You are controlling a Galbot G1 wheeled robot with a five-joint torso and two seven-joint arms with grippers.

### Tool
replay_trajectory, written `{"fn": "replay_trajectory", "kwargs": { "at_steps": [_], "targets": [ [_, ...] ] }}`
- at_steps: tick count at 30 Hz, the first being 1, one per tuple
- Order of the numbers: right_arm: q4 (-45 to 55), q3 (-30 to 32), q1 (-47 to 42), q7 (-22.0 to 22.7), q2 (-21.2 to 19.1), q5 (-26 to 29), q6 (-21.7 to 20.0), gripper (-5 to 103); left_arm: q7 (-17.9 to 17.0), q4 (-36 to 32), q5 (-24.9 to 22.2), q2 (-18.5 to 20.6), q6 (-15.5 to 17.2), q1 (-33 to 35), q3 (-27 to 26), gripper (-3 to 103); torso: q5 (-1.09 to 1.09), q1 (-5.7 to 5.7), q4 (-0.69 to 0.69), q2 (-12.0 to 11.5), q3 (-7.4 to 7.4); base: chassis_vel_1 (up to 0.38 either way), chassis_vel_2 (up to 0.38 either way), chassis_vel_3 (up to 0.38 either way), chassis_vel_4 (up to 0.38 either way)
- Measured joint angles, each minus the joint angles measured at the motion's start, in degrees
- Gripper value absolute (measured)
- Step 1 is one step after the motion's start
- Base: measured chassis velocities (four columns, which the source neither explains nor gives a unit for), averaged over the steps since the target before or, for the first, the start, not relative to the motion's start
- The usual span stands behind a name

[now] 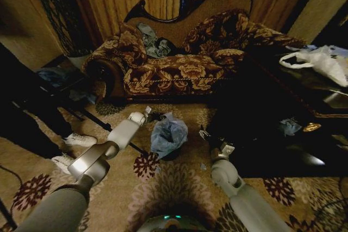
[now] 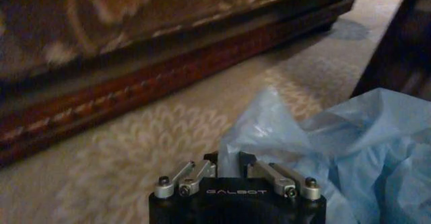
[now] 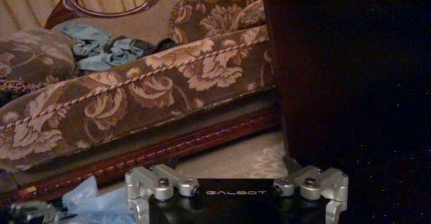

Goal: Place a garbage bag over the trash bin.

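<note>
On the patterned carpet point(image 1: 179, 183) before the floral sofa point(image 1: 179, 69), the garbage bag point(image 1: 168, 134) sits crumpled over the trash bin point(image 1: 169, 155), whose dark body peeks out under the film at about 6 o'clock of the bag. Seen from the head, the left gripper point(image 1: 148, 113) is at the bag's 10 o'clock edge, right against the plastic, while the right gripper point(image 1: 204, 133) hangs at the bag's 3 o'clock, near it but apart, beside the dark low table point(image 1: 283, 145).

From the left wrist, the left gripper point(image 2: 229, 159) has its fingers drawn narrow, with a peak of the pale blue garbage bag point(image 2: 316, 148) rising just past them; the film seems pinched between the tips, though the contact itself is too dim to be sure of. This view also shows the sofa's wooden base rail point(image 2: 135, 93) at close range.

From the right wrist, the right gripper's fingers point(image 3: 138, 183) are spread wide with nothing between them. A corner of the bag point(image 3: 91, 196) lies to one side, and the left gripper point(image 3: 27, 209) shows faintly next to it. On the sofa seat lies a heap of blue-grey cloth point(image 3: 101, 47). A white plastic bag point(image 1: 321, 61) rests on the table at 2 o'clock from the bin.
</note>
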Motion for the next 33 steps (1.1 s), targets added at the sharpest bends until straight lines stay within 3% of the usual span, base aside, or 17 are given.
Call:
{"fn": "replay_trajectory", "kwargs": {
  "at_steps": [4,6,7,10,24,33],
  "targets": [
    [0.5,0.5,-0.9,0.1,0.0,-0.5,0.2,100,-1.5,2.6,-1.1,-0.8,2.1,0.3,-1.5,11,0.00,0.00,0.00,0.0,0.00,0.000,0.000,0.000,0.000],
    [0.6,0.6,-1.2,0.1,0.0,-0.7,0.2,100,-1.8,3.3,-1.2,-1.0,2.5,0.3,-1.8,11,0.00,0.00,0.00,0.0,0.00,0.000,0.000,0.000,0.000],
    [0.9,0.8,-1.7,0.1,0.0,-1.0,0.3,100,-2.2,4.3,-1.3,-1.5,3.2,0.3,-2.5,3,0.00,0.00,0.00,0.0,0.00,0.000,0.000,0.000,0.000],
    [1.3,1.0,-2.5,0.2,0.2,-1.5,0.4,100,-2.3,5.4,-1.4,-2.4,4.7,0.4,-4.1,0,0.00,0.00,0.00,0.0,0.00,0.000,0.000,0.000,0.000],
    [2.9,1.4,-4.6,0.6,0.5,-3.0,1.0,100,-1.5,7.8,-1.3,-4.6,9.8,1.5,-8.6,0,0.00,0.00,0.01,0.0,0.00,0.000,0.000,0.000,0.000],
    [3.7,0.9,-4.8,1.8,0.3,-3.3,1.1,100,-5.4,5.9,0.5,-4.3,15.0,2.2,-9.2,0,-0.01,0.00,-0.01,0.0,0.00,0.000,0.000,0.000,0.000]
  ]
}}
